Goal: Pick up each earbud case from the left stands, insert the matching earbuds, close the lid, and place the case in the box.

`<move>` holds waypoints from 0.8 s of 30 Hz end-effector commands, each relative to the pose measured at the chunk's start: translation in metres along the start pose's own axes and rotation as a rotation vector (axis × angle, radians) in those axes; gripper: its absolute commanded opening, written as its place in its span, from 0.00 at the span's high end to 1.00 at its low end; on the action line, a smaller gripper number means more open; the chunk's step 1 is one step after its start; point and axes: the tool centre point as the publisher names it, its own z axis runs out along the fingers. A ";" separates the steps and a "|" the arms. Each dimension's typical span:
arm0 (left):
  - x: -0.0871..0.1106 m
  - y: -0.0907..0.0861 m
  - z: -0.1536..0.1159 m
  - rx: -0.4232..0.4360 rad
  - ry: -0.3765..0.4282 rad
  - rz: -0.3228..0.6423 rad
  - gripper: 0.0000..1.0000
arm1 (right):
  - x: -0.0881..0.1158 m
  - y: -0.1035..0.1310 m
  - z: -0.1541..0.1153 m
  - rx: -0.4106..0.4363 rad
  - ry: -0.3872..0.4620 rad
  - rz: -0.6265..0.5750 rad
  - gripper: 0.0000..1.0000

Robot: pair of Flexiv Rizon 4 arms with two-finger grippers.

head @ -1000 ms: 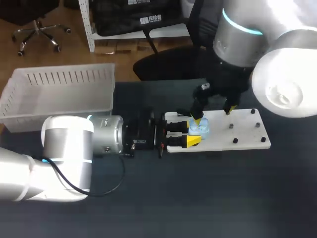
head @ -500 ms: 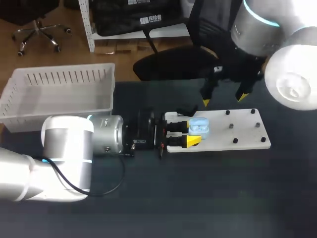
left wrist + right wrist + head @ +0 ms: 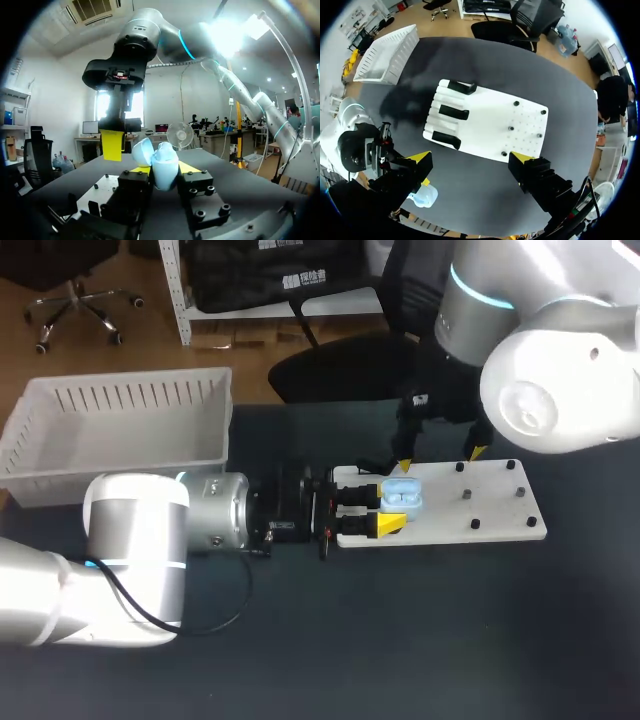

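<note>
Pinching the earbud case (lid open), the left jaws could lose it if the spread right jaws descend off-centre.

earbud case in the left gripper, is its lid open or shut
Open. In the left wrist view the earbud case shows its lid swung up away from the body, held in the left gripper.
</note>
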 end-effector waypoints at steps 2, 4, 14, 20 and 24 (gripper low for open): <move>0.001 -0.002 0.000 -0.007 -0.003 0.004 1.00 | 0.017 0.000 -0.002 -0.002 0.014 -0.009 0.00; 0.001 -0.002 0.000 -0.007 -0.003 0.004 1.00 | 0.023 0.002 -0.004 -0.005 0.022 -0.015 0.00; 0.001 -0.002 0.000 -0.007 -0.003 0.004 1.00 | 0.034 0.007 -0.017 0.019 -0.032 -0.010 0.00; 0.001 -0.002 -0.003 -0.013 0.003 0.003 1.00 | 0.028 -0.017 -0.045 0.048 -0.204 0.106 0.00; 0.001 0.005 -0.032 -0.071 0.042 0.000 1.00 | 0.029 -0.035 -0.058 0.035 -0.245 0.167 0.00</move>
